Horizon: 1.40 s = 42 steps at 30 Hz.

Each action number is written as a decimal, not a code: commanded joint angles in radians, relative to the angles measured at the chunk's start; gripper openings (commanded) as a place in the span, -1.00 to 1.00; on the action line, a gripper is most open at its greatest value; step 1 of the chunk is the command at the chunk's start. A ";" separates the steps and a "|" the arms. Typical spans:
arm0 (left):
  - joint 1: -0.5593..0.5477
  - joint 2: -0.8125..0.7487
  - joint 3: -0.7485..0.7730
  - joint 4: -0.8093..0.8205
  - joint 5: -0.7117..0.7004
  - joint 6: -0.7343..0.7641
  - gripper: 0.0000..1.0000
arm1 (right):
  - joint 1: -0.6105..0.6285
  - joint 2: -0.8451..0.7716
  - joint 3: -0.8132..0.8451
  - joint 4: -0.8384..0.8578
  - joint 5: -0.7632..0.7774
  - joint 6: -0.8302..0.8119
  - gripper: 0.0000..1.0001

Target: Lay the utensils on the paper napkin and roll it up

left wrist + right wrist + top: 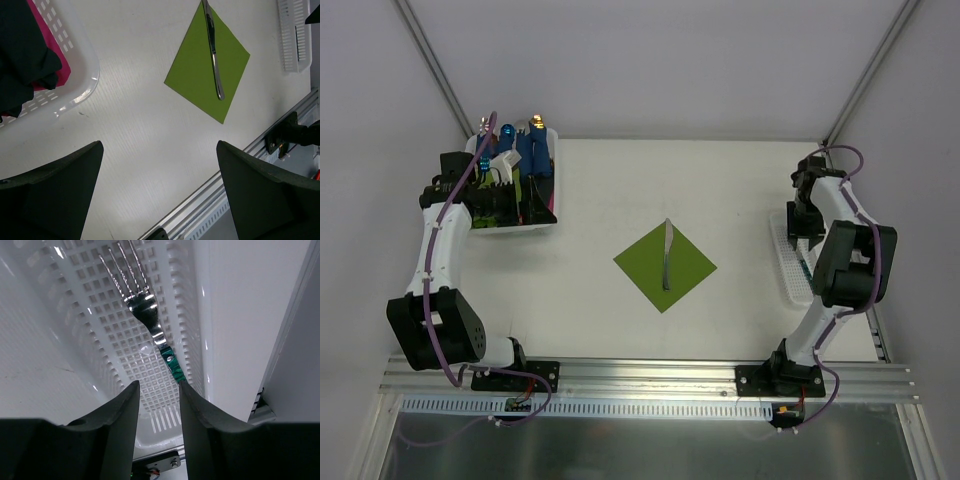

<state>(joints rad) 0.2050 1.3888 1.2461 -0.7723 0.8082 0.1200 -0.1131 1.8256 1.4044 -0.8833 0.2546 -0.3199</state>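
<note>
Right gripper (159, 386), narrowly parted, lines up on the handle of the fork (145, 310) in its tray (75, 300), bound for the napkin (685, 265); left gripper (160, 150) hangs spread wide.

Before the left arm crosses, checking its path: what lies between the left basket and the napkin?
Bare table between basket and napkin; the top view shows it.

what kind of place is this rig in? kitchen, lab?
Most likely a lab test cell: plain white tabletop boxed in by blank white wall panels, both arms bolted to a slotted aluminium rail, white perforated plastic baskets as bins.
</note>
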 commanded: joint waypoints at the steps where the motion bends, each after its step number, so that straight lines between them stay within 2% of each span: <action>1: 0.011 0.006 0.009 -0.005 0.036 0.018 0.97 | -0.025 0.027 0.039 -0.011 0.008 -0.027 -0.19; 12: 0.011 0.019 0.023 -0.007 0.034 0.007 0.97 | -0.045 0.136 0.059 -0.009 -0.029 -0.013 -0.22; 15: 0.011 0.016 0.021 -0.005 0.022 0.007 0.98 | -0.045 0.153 0.068 -0.009 -0.040 -0.011 -0.30; 19: 0.011 0.009 0.021 -0.005 0.011 0.007 0.97 | -0.049 0.167 0.077 -0.016 -0.057 -0.010 -0.31; 23: 0.011 -0.007 0.019 -0.005 0.006 0.007 0.97 | -0.051 0.175 0.081 -0.017 -0.063 -0.015 -0.43; 27: 0.011 -0.017 0.018 -0.005 0.003 0.006 0.97 | -0.053 0.173 0.087 -0.019 -0.055 -0.016 -0.33; 33: 0.011 -0.034 0.009 -0.005 0.023 0.013 0.97 | -0.053 0.112 0.076 0.000 -0.040 -0.048 -0.31; 42: 0.011 -0.007 0.030 -0.005 0.043 0.013 0.98 | -0.065 0.114 0.074 0.024 -0.066 -0.120 -0.29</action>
<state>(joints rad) 0.2050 1.3880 1.2465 -0.7723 0.8085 0.1196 -0.1627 1.9923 1.4570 -0.8661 0.2028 -0.3882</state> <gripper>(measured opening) 0.987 0.350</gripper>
